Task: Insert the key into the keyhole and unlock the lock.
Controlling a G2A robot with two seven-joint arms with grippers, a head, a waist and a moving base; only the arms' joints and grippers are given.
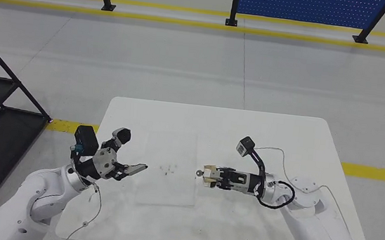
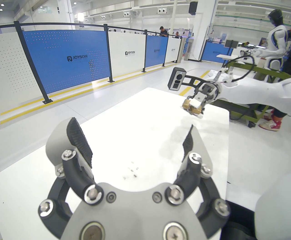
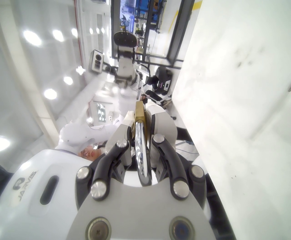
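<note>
The brass padlock (image 3: 139, 113) is sitting clamped in the right claw (image 1: 210, 177), raised off the tabletop (image 1: 261, 138) rather than resting on it. Its chrome shackle (image 3: 141, 150) is running back between the two fingers toward the wrist, so the body's free end is pointing away from that arm and across toward the left claw (image 2: 132, 124). That is the axis you are working with: the padlock's long line is lying roughly along the right forearm, and the end where the keyhole is likely to be is facing the other arm.

A small pale bit (image 1: 199, 171) is showing right at that free end in the top view. It is the key, and no other key is showing plainly elsewhere.

The left claw is standing wide open and is holding nothing, its ribbed pads (image 2: 78, 138) spread apart. It is hovering over the near left part of the tabletop, well apart from the padlock, with a few dark specks (image 1: 168, 168) lying on the surface between the two arms.

So you are not looking at a head-on line-up: the open claw is pointing off at an angle, toward the far side of the table, with the padlock off to its right.
</note>
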